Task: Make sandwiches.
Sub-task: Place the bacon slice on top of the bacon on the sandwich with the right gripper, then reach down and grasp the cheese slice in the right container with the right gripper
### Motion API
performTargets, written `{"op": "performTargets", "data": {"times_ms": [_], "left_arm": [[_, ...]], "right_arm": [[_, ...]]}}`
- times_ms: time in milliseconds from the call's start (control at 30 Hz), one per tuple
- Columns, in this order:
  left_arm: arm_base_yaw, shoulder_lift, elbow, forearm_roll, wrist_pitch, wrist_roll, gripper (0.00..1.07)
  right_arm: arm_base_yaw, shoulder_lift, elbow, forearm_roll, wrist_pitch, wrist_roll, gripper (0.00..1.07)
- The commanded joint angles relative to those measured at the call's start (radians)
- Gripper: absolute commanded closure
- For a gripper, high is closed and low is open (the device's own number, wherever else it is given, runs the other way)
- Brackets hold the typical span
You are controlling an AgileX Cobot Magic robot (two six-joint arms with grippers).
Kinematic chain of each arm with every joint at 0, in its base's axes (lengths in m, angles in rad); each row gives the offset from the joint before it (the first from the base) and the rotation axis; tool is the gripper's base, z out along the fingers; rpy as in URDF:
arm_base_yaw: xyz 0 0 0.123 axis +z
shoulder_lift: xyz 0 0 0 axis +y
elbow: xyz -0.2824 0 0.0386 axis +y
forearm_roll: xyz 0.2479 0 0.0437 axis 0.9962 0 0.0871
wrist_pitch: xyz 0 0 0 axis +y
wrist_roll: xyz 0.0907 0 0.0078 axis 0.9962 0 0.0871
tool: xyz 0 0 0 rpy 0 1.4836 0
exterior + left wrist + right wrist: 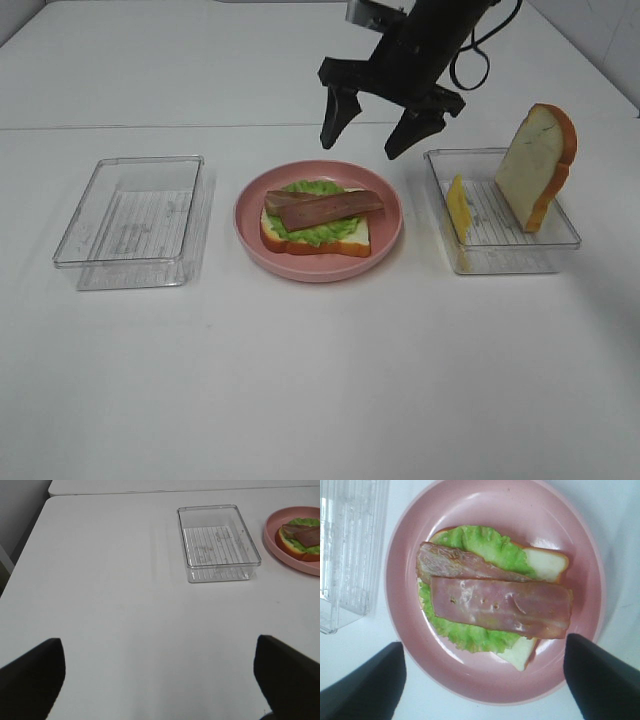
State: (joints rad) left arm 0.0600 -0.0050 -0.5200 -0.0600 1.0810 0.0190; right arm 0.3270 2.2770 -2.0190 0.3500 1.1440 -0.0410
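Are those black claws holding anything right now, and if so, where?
Nothing is held. The right gripper hangs open above the sandwich on the pink plate; the left gripper is open and empty too.

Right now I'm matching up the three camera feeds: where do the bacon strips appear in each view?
Exterior high: bacon strips lie mid-picture, on the lettuce.
Left wrist: bacon strips at the frame's edge, past the clear tray.
Right wrist: bacon strips fill the middle.
Shared landmark: the pink plate beneath them, in all three views.
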Motion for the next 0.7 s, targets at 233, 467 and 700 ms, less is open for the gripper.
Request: {"op": "performTargets", "data": {"times_ms": [233,467,700], "left_arm": [[-0.002,-0.019,0.003,-0.006,-0.005,-0.005,0.12],[-0.002,-0.019,0.003,-0.006,-0.005,-0.005,0.12],[-0.002,-0.019,0.003,-0.006,-0.005,-0.005,0.12]], "right_arm": [[-0.003,-0.135,0.004,-0.172,0.111,0.107,0.24],[-0.003,-0.142,0.006,-0.337,0.186,0.299,0.24],[-0.004,-0.178,0.090,-0.340,0.186,0.308,0.25]]}}
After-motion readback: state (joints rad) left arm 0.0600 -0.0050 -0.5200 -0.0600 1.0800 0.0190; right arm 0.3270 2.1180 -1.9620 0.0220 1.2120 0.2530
